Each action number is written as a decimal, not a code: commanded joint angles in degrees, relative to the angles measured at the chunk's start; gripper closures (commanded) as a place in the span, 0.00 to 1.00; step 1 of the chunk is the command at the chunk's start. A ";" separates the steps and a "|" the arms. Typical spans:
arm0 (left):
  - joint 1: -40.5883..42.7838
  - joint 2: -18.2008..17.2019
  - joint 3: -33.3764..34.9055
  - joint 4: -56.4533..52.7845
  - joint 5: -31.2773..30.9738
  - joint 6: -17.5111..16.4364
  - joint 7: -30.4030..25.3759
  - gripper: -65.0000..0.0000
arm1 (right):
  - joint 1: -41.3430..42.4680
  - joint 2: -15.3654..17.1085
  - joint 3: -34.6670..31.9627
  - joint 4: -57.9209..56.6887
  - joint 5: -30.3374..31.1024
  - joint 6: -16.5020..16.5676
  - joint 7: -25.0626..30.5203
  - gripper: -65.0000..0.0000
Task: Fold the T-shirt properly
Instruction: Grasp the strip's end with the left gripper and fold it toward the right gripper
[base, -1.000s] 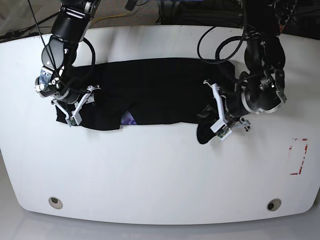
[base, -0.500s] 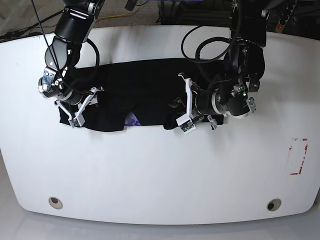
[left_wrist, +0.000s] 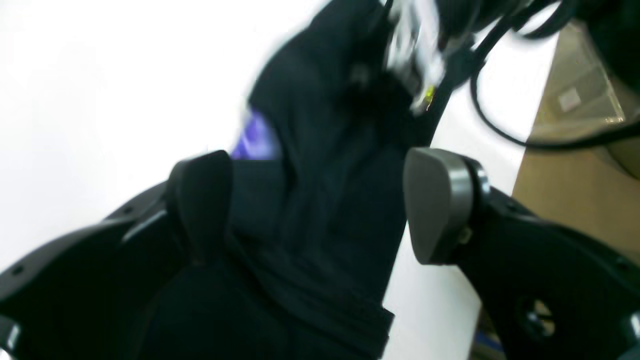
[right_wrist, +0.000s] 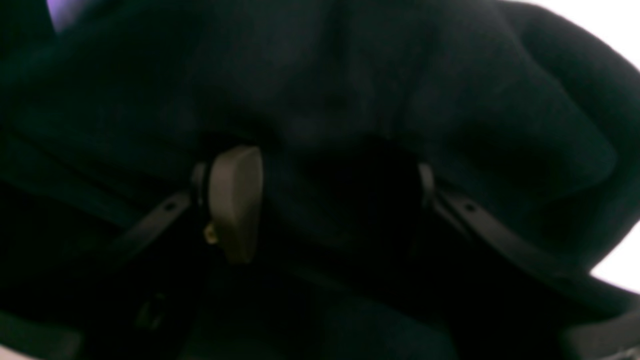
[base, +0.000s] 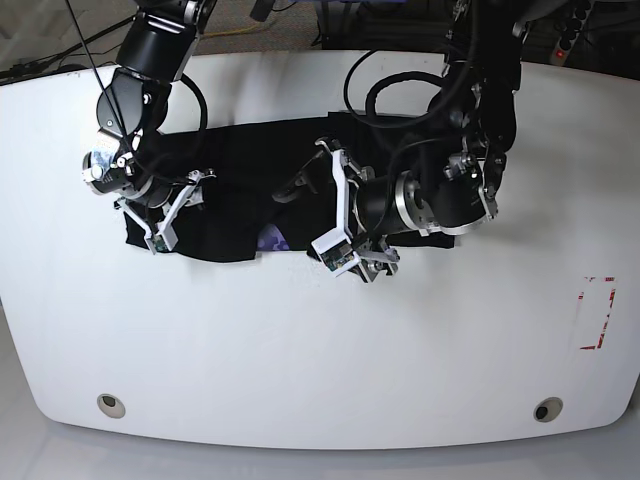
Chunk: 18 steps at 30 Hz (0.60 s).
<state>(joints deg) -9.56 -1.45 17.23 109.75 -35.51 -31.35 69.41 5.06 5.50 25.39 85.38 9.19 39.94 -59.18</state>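
The T-shirt (base: 240, 195) is spread on the table (base: 320, 340). The left gripper (base: 332, 205) is held wide open over it; the right gripper (base: 175, 210) is parted around bunched cloth.

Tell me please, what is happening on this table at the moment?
A two-armed robot is folding a black T-shirt on a white table. The left pincer stands wide open over the middle of the shirt, with nothing between its fingers and the cloth well below them. The right pincer is at the shirt's other end, its fingers apart and sunk into the fabric; whether it grips the cloth is not clear. The shirt lies as a bunched band, and a bit of purple print shows at its near edge.
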 joint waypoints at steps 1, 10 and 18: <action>-0.42 -1.84 -3.12 3.61 1.00 0.01 -1.06 0.23 | 1.31 0.61 0.24 5.65 0.70 0.06 -2.14 0.44; 8.99 -10.72 -19.21 3.08 3.29 0.01 -1.14 0.28 | 7.29 1.05 14.22 12.07 10.90 0.06 -15.68 0.23; 15.14 -12.66 -26.25 0.88 3.29 -0.07 -1.32 0.38 | 9.05 5.36 23.80 1.17 12.74 0.06 -17.26 0.13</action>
<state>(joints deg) 5.32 -13.91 -8.69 110.67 -31.46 -31.29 69.45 12.86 8.73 47.70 90.37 20.38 39.70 -77.65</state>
